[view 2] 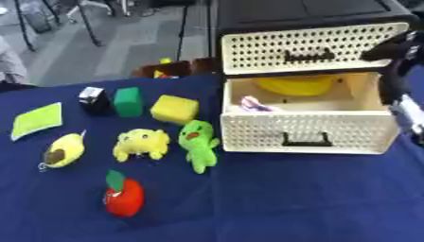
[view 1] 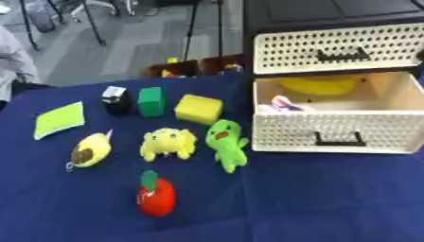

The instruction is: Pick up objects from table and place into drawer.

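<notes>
The right hand [view 2: 399, 52] shows only at the right edge of the right eye view, a dark shape hanging beside the upper right corner of the drawer unit [view 2: 311, 47]; whether its fingers are straight or curled cannot be told, and nothing is seen in it. The left hand shows in neither view.

Just left of and below the hand, the lower drawer [view 1: 331, 132] stands pulled out. Inside it lie a yellow thing [view 1: 319, 85] at the back, its long axis running side to side, and a small pink and white thing [view 1: 281, 104] at the left.

Well to the left of the hand, on the blue cloth [view 1: 331, 198], lie the toys. A green plush [view 1: 225, 144] is nearest the drawer, its length running toward and away from the camera, head at the far end. Further left sit a yellow plush [view 1: 168, 143] and an avocado toy [view 1: 89, 150], tilted. In front is a red apple [view 1: 156, 196], leaf pointing away. Behind are a yellow sponge [view 1: 198, 108], a green block [view 1: 151, 101], a black box [view 1: 115, 98] and a flat green cloth [view 1: 59, 119].
</notes>
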